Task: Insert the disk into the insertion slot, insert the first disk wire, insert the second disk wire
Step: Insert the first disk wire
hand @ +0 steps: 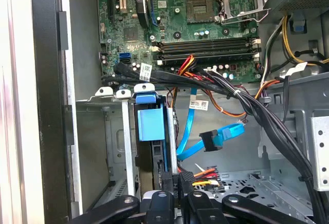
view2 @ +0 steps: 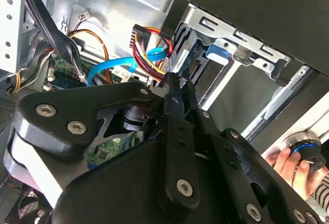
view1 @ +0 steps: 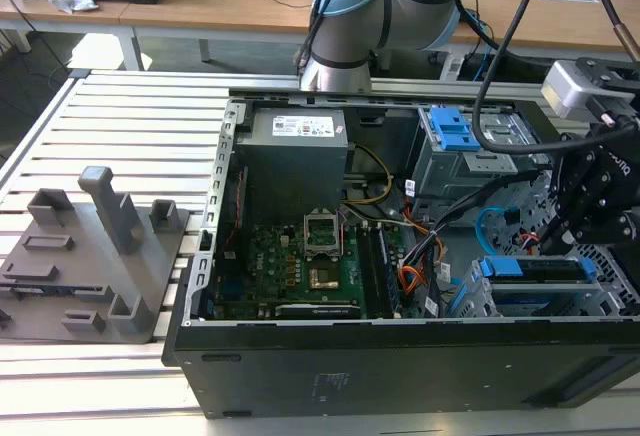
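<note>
The disk [hand: 150,124], in its bright blue caddy, sits inside the insertion slot [hand: 115,131], the silver perforated cage at the case's front corner [view1: 610,291]. My gripper [hand: 177,180] hangs at the disk's [view1: 530,268] rear end. Its fingers are shut on the dark plug of the first disk wire [hand: 205,172], a red, yellow and black bundle [view2: 149,44]. The plug is right against the disk's back edge. The second disk wire [hand: 226,131], flat and light blue with a dark plug, hangs loose beside it, touching nothing of the disk.
A thick black wire bundle [hand: 267,116] crosses close above the cage, and thin orange wires run behind. The motherboard [view1: 300,261] covers part of the case floor. A person's hand [view2: 285,162] rests on a round knob outside the case. A grey fixture [view1: 95,256] stands on the exterior view's left.
</note>
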